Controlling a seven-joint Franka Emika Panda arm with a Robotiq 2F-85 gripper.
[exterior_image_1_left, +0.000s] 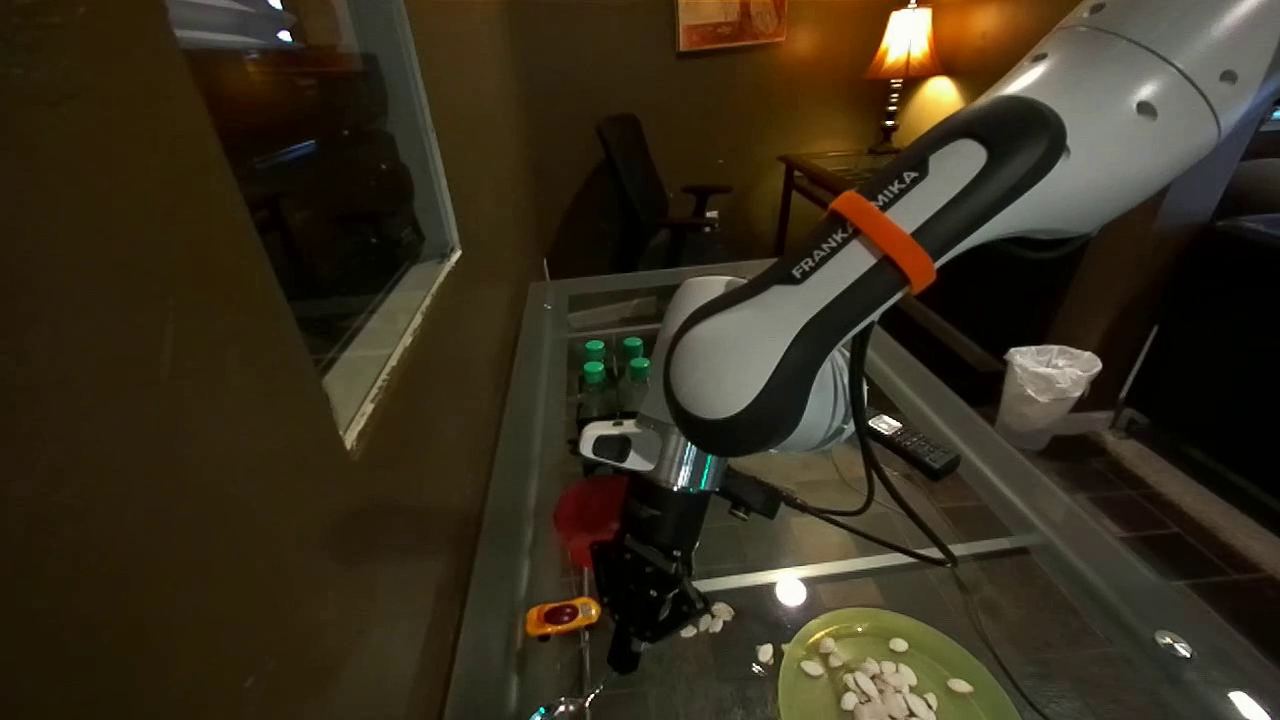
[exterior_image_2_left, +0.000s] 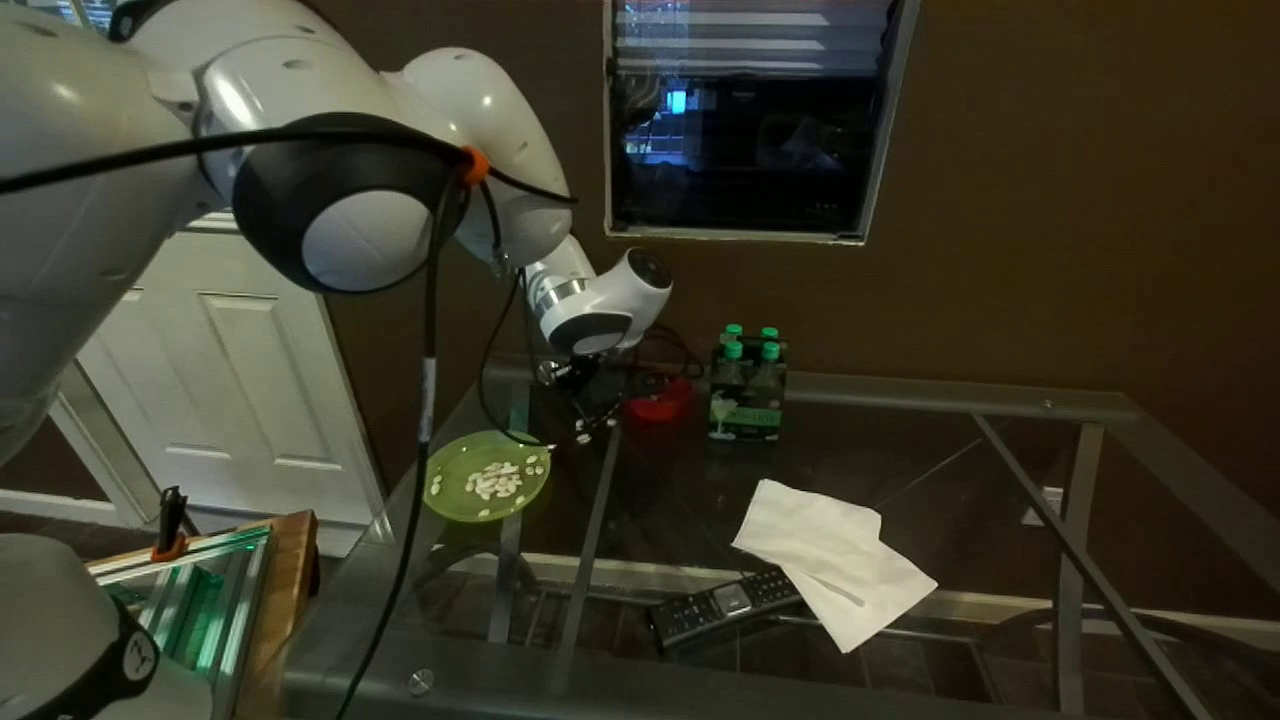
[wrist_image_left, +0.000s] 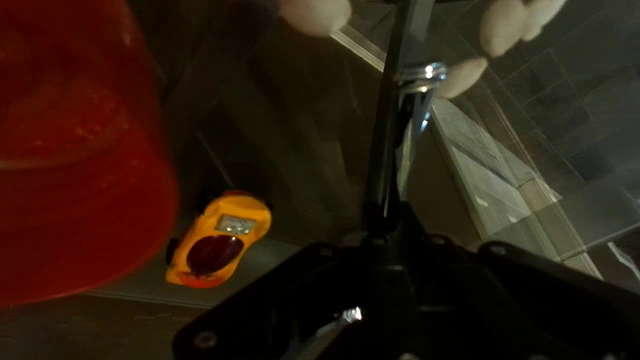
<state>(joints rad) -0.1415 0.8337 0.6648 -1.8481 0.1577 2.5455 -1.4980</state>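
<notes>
Nearest, shows a black gripper (exterior_image_1_left: 625, 652) angled down over a glass-topped desk (exterior_image_2_left: 950, 395). Appears to have the jaws closed on the handle of a metal spoon (exterior_image_1_left: 563, 709), with the bowl at the lower edge of an exterior view and the banded handle end beyond the jaws in the wrist view. Cannot tell a lifted spoon from a resting one. Close by, includes a yellow-orange toy car (wrist_image_left: 220, 240) and a red container (wrist_image_left: 85, 160), likely a cup, plus loose pale, seed-like pieces (wrist_image_left: 462, 77) around the handle end. Judging by this grip, seems to be at the step of holding the spoon, and to call next for a firm pinch and a path clear of car and container. Farther off, shows a green plate (exterior_image_1_left: 938, 650) with more such pieces heaped mid-plate, then green-capped bottles (exterior_image_2_left: 733, 372) in a carrier (exterior_image_2_left: 748, 418) past the container. Well apart from these, adds a black remote (exterior_image_2_left: 690, 617) with one end at a white paper sheet (exterior_image_2_left: 840, 560). Farthest, shows a lit lamp (exterior_image_1_left: 903, 45).
</notes>
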